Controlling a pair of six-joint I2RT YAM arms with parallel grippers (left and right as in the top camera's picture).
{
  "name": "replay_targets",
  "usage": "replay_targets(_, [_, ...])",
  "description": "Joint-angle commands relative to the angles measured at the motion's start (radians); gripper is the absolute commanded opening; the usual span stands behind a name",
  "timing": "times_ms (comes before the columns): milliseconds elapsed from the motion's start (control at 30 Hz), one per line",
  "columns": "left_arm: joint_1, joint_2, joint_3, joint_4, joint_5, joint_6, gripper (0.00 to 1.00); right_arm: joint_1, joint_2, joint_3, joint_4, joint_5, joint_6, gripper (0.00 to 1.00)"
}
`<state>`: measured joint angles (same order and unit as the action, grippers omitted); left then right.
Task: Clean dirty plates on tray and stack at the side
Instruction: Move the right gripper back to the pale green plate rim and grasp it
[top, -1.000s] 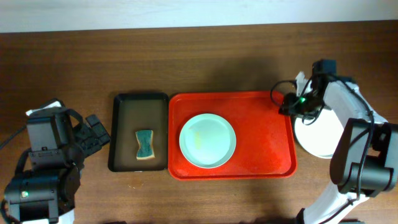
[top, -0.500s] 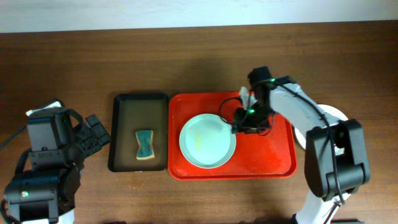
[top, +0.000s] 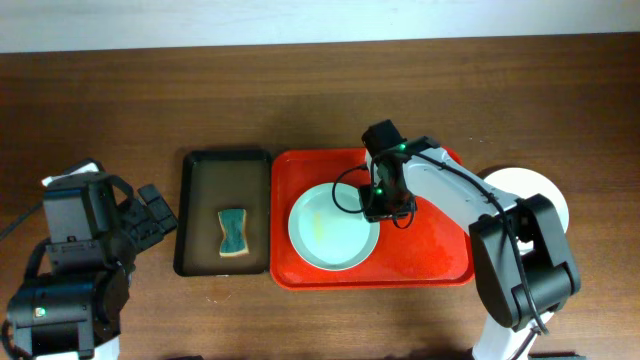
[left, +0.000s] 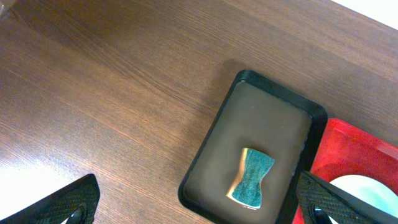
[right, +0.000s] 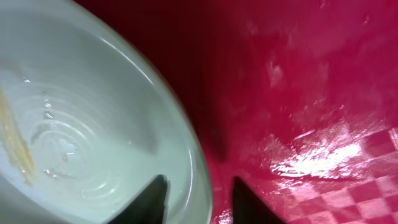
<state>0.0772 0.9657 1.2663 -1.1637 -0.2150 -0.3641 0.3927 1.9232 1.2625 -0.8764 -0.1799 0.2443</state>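
Lying under my right pincer (right: 198, 202), the red tray (top: 440, 250) spreads beneath both tips. The pale green plate (top: 325, 225) sits on it, its rim running between my fingers (right: 152, 199): one tip over the plate's inside, the other over bare tray. My jaws stand narrow but apart, with a gap showing either side of the rim. A yellowish smear (right: 13, 146) marks the plate, well off from my tips.

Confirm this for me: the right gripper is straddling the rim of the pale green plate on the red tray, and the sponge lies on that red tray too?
Not quite: the sponge lies in the black tray, not on the red tray, as the overhead view shows. The right gripper does straddle the rim of the pale green plate there.
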Motion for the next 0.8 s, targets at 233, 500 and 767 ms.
replay_targets(233, [0.004,-0.003,0.014,-0.001,-0.010,-0.014,0.99,-0.066,-0.004,0.070,-0.109,0.004,0.086,0.04])
replay_targets(500, [0.004,-0.003,0.014,-0.001,-0.010,-0.014,0.99,-0.098,-0.004,0.069,-0.134,0.004,0.087,0.34])
replay_targets(767, [0.004,-0.003,0.014,-0.001,-0.010,-0.014,0.99,-0.098,-0.004,0.053,-0.129,0.035,0.086,0.30])
